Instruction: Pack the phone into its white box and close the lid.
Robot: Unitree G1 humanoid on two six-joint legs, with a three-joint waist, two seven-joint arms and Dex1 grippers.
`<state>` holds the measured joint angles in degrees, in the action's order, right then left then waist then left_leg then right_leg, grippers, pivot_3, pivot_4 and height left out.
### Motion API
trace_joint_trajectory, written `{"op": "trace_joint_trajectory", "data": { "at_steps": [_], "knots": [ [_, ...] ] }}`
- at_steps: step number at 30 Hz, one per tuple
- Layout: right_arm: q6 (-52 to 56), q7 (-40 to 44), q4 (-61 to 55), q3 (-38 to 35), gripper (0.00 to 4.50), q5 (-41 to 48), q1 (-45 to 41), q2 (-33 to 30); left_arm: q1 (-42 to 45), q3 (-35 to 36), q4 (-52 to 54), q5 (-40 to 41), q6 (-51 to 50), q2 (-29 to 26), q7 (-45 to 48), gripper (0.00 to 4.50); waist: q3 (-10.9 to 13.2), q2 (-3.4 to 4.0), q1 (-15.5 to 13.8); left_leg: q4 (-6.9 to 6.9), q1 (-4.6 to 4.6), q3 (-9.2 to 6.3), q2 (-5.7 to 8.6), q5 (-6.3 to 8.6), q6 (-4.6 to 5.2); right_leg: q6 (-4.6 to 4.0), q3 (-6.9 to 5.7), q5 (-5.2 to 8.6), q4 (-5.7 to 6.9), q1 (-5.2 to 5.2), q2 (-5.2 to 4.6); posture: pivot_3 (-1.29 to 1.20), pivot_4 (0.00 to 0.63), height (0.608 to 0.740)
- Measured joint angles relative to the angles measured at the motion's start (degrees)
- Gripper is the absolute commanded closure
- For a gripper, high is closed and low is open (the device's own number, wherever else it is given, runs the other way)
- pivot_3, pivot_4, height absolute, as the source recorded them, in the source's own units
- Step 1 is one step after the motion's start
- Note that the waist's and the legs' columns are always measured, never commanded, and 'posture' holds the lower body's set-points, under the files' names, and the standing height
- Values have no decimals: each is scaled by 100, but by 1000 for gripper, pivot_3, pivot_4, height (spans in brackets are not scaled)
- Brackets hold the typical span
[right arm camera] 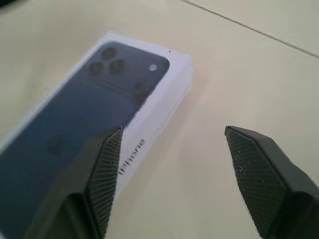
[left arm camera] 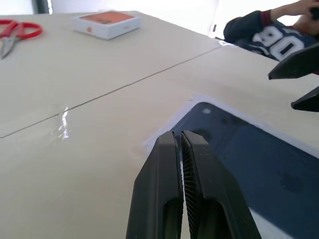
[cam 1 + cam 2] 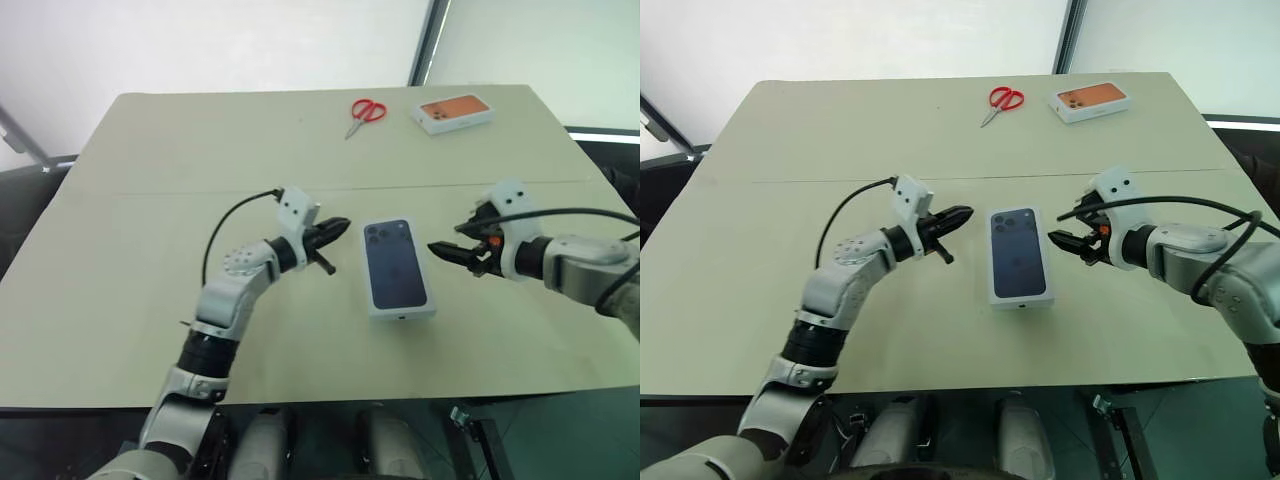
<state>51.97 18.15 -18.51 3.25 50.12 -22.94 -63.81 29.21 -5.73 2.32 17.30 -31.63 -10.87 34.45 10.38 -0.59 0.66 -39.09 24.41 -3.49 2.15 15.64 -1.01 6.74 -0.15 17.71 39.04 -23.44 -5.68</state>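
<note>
Judging by how the lid (image 3: pixel 398 266) sits square on the white box with its phone picture facing up, you look close to finished, so check the seating before you call it closed. Your left gripper (image 3: pixel 337 232) has its fingers pressed together and empty, just beside the lid's long edge, while your right gripper (image 3: pixel 447 252) stands spread and empty off the opposite edge. If the lid rides high, press it flat with the shut left fingers on top, not the side, so the box stays put.
</note>
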Motion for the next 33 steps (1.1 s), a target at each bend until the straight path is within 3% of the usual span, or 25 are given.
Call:
{"op": "trace_joint_trajectory", "data": {
  "at_steps": [4,5,10,18,33],
  "knots": [
    [-300,726,50,294,4398,-953,68,-129,-480,-205,780,75,-784,-896,297,4500,1,2,-1,1,-1,-2,0,-1,-2,0,0,0,0,0,0,0,150,697],
    [-398,877,61,356,4465,-1167,68,-146,-488,-255,858,77,-897,-972,329,4500,2,2,-20,0,0,-3,2,-2,-5,-1,0,0,0,2,-3,0,150,697],
    [-803,1349,89,636,4465,-2197,-40,-141,-284,-664,939,16,-1182,-972,376,4500,2,2,-127,-2,0,0,13,-3,-6,-1,-1,0,-7,4,-17,0,150,697],
    [-996,1806,90,946,4465,-3174,-101,109,340,-1339,110,-308,-1293,-285,194,4500,3,1,-132,-2,0,1,16,-4,-7,0,-2,0,-5,4,-18,0,150,697],
    [-1077,2200,130,943,4465,-4051,-108,483,550,-1297,-510,-451,-1243,497,-52,4500,3,1,-137,-4,1,0,20,-6,-11,0,-2,0,-4,3,-22,0,150,697]
  ]
}}
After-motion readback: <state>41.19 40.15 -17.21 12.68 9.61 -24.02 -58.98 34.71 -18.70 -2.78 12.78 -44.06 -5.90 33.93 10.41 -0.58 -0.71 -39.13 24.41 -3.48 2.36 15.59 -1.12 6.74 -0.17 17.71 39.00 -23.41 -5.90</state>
